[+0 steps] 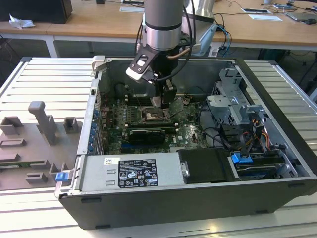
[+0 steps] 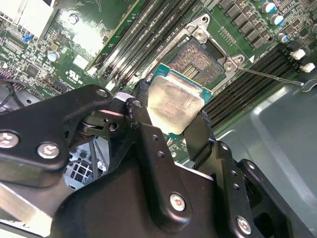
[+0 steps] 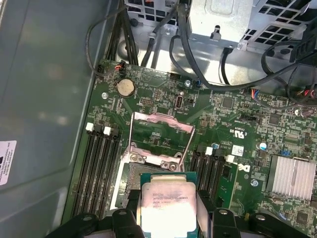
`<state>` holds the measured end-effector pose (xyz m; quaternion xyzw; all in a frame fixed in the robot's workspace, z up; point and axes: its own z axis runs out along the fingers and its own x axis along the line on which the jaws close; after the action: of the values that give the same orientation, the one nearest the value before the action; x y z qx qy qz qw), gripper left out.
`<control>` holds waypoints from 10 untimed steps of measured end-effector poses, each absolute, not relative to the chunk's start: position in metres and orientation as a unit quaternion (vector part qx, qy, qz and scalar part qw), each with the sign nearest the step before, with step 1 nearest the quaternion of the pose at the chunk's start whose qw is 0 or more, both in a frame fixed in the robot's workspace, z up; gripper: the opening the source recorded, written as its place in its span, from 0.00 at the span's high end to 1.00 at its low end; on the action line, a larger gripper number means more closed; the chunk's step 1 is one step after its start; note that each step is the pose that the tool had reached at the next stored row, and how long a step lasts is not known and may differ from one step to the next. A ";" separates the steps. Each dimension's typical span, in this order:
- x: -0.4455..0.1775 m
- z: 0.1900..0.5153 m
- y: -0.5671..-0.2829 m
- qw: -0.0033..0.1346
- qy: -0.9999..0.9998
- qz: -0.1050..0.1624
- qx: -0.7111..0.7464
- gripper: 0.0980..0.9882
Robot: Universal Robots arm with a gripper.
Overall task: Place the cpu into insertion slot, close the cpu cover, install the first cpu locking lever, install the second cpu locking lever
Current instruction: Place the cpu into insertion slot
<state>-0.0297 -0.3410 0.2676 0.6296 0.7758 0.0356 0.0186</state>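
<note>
Four steps are asked and none looks finished; only the first is in hand. From the exterior view's left: a grey fixture of matte moulded blocks lies on the ribbed metal table, just beside the open case, its walls dark painted sheet steel; inside, the green board is crowded with fine parts, and the gripper hangs over its middle, above the slot; further right sits a grey perforated drive cage with bundled cables. In both wrist views the black, bolted fingers are clenched on the cpu, pressing two opposite edges; the chip is a flat square, its dull silvery lid rounded at the corners over a thin green rim, and it seems held clear of the slot, overlapping one edge rather than seated; the slot itself is a dark square bed of fine contacts inside a bright metal rim; long black memory slots flank it; the cover, a thin shiny frame with its centre cut out, stands tipped up on its hinge at the slot's far edge; a thin steel rod near the slot, likely one lever, looks unlatched; so seating, closing and both levers are, I judge, all left.
</note>
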 end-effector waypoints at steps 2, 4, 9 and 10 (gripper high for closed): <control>-0.030 0.267 -0.341 0.019 0.776 0.036 0.630 0.51; -0.030 0.266 -0.341 0.019 0.776 0.036 0.630 0.51; -0.030 0.260 -0.341 0.019 0.768 0.035 0.639 0.51; -0.030 0.258 -0.341 0.019 0.765 0.035 0.643 0.51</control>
<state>-0.0303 -0.3406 0.2577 0.6433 0.7646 0.0353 0.0192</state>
